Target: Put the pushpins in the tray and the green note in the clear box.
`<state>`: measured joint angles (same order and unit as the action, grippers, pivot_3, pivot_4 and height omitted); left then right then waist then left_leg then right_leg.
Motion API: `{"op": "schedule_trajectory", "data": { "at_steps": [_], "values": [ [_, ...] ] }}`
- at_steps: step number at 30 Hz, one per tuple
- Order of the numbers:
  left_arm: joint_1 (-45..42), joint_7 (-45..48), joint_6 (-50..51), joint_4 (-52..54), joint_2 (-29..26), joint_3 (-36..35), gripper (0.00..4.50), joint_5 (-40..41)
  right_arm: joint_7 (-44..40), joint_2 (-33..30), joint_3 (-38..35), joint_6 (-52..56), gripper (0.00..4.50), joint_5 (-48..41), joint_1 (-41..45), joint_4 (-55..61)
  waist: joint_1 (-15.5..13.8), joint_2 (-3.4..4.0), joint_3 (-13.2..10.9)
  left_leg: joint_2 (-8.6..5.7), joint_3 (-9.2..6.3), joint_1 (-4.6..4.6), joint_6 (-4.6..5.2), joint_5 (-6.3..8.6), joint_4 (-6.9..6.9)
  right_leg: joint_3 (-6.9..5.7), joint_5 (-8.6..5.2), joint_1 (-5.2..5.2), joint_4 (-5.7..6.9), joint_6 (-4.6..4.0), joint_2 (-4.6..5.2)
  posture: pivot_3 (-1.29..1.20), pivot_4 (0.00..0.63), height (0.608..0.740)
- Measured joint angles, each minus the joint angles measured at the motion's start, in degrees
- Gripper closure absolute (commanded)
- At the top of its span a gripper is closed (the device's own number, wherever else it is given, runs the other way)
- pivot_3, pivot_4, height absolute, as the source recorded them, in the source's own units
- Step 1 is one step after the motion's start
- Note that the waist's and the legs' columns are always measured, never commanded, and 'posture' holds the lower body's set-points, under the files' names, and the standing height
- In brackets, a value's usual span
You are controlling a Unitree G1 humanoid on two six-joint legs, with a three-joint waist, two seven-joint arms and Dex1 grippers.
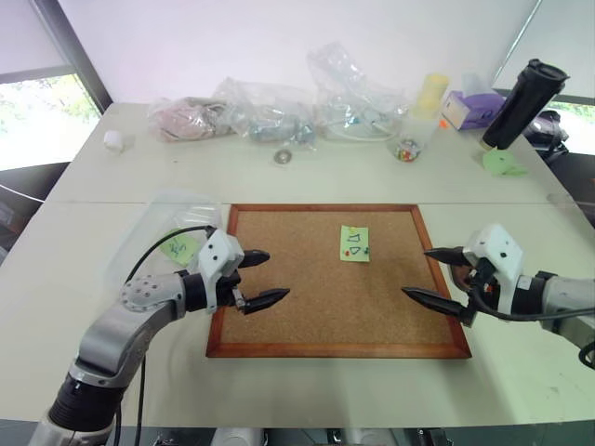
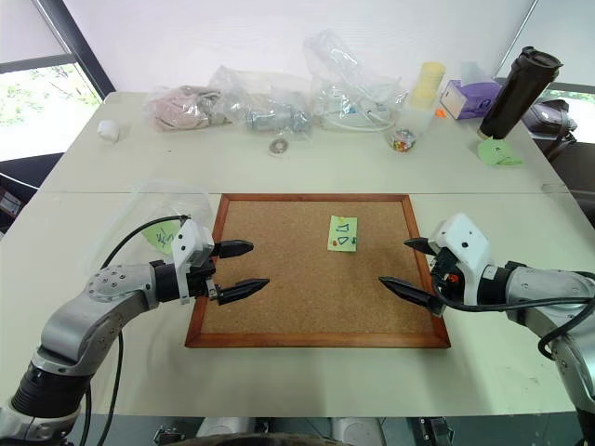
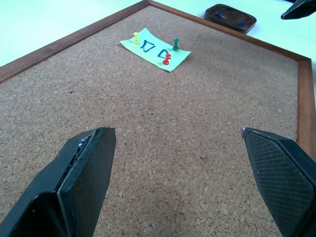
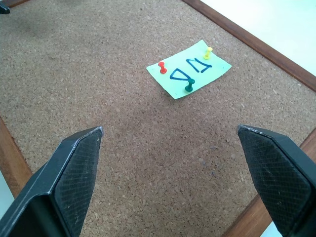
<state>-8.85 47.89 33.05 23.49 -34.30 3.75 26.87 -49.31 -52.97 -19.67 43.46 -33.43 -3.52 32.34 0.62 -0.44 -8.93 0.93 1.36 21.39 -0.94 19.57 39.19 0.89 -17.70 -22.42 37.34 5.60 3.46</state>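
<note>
Nothing of the task looks done yet. The green note [image 1: 354,243] lies flat a little right of centre in the head views, on the upper half of the cork board [image 1: 279,325], and it is pinned there. In the wrist views three pins stand in it: a red pin [image 4: 162,67], a green pin [image 4: 189,86] and a yellow pin [image 4: 208,52] at the opposite end. The red and green ones sit close together at one end of the note, beside the drawn triangles.

The tray [image 3: 230,17] appears at the upper right of the left wrist view, off the board just past its wooden frame; small blue things lie in it, too small to identify. The clear box [image 1: 172,223] sits at the left of the head views, just beside the board's left edge, with another green note [image 1: 178,247] seen inside or under it; I cannot tell which.

Left to do, as I judge it: pull the pins, drop them in the tray, then carry the note to the box.

The left gripper [image 1: 262,277] hovers over the board's left part, fingers spread wide, holding nothing. The right gripper [image 1: 437,276] hangs over the board's right edge, likewise wide apart and empty. Both are well apart from the note.
</note>
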Motion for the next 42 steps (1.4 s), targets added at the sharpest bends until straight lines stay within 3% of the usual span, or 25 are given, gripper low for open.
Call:
{"op": "schedule_trajectory", "data": {
  "at_steps": [32, 35, 42],
  "values": [
    [-3.1, -1.6, 2.7, 0.0, 0.8, 0.3, 0.03, 0.6, 0.1, 0.0, 0.7, 0.0, 0.00, 0.0, 0.6, 0.0, 0.0, 0.00, 0.0, 0.00, 0.00, 0.00, 0.00, 0.00, 0.00, 0.00, 0.00, 0.00, 0.01, 0.00, 0.00, 0.00, 0.150, 0.740],
    [-4.0, -1.6, -0.3, -0.6, 0.8, 2.6, 0.75, -2.2, 0.3, 0.0, 0.7, 0.0, 0.00, 0.0, 0.6, 0.0, 0.0, 0.00, 0.0, 0.00, 0.00, 0.00, 0.00, 0.00, 0.00, 0.00, 0.00, 0.00, 0.01, 0.00, 0.00, 0.00, 0.150, 0.740],
    [-8.7, -0.1, -5.2, -5.4, 3.1, 7.9, 4.17, -6.8, 1.1, 0.1, 2.3, 0.0, 0.00, 0.0, 2.4, 0.0, 0.0, 0.00, 0.0, -0.01, 0.01, 0.00, -0.02, -0.01, 0.01, 0.00, 0.00, 0.00, 0.01, 0.00, -0.04, 0.00, 0.150, 0.740]
  ]
}}
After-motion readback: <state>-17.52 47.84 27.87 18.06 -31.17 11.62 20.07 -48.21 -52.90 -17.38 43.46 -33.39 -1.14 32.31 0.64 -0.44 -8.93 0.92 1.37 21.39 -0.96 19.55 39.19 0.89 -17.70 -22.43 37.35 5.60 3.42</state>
